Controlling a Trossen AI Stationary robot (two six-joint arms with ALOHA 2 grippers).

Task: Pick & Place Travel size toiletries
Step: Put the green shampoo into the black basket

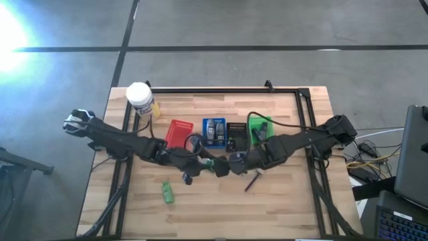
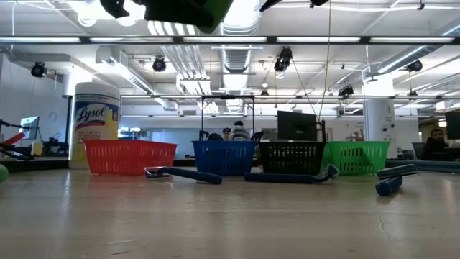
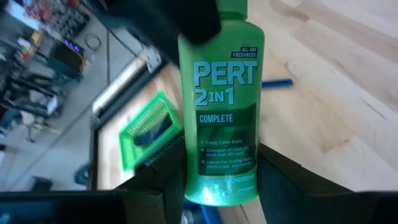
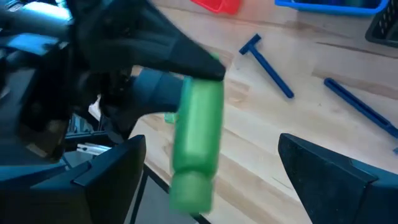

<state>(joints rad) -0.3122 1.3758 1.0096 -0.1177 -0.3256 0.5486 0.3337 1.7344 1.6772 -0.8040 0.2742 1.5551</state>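
You're roughly midway: your left gripper [image 3: 211, 186] is clamped on a green bottle [image 3: 222, 106] mid-table, right gripper [image 4: 211, 180] spread wide facing it. Blue basket [image 1: 215, 132] holds some items; another bottle [image 1: 167, 192] at 7 o'clock and razors [image 4: 267, 57] remain loose.

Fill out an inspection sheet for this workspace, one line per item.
Surface: wooden table, bare wood around the items.
Job's things: green Pert bottle held in the air; second green bottle and razor lie loose; grey bottles in the blue basket.
Clutter: white-lidded jar at the back left; red basket, black basket, green basket in a row.
Grippers: left claw shut on the Pert bottle; right claw open, facing it.
Cables: cable arcs over the green basket; floor cables to the right.
Surroundings: screens, people seated far behind.
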